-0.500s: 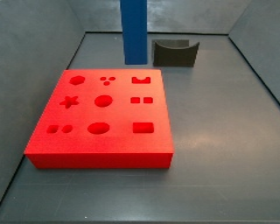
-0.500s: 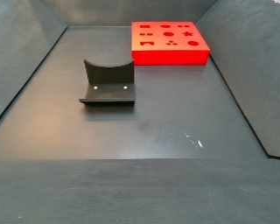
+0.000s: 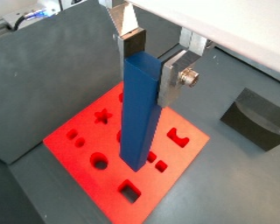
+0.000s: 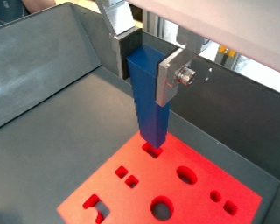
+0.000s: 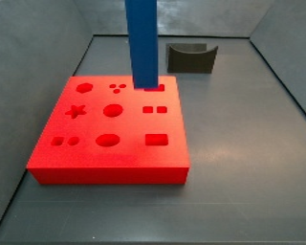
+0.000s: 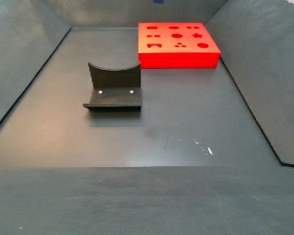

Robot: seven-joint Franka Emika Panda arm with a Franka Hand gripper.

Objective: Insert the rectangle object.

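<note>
Tall slim solid blue rectangular bar (image 3: 139,109): upright, clamped at its upper end between gripper (image 3: 149,66) jaws, lower end over flat red block with shaped holes (image 5: 111,134), toward tabletop's far edge.

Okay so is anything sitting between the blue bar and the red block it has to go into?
Nothing visible. The end effector holds the blue bar upright over the red block, its lower end well above the block's holed top face. The dark curved holder stands apart, beyond the block on the floor.
</note>
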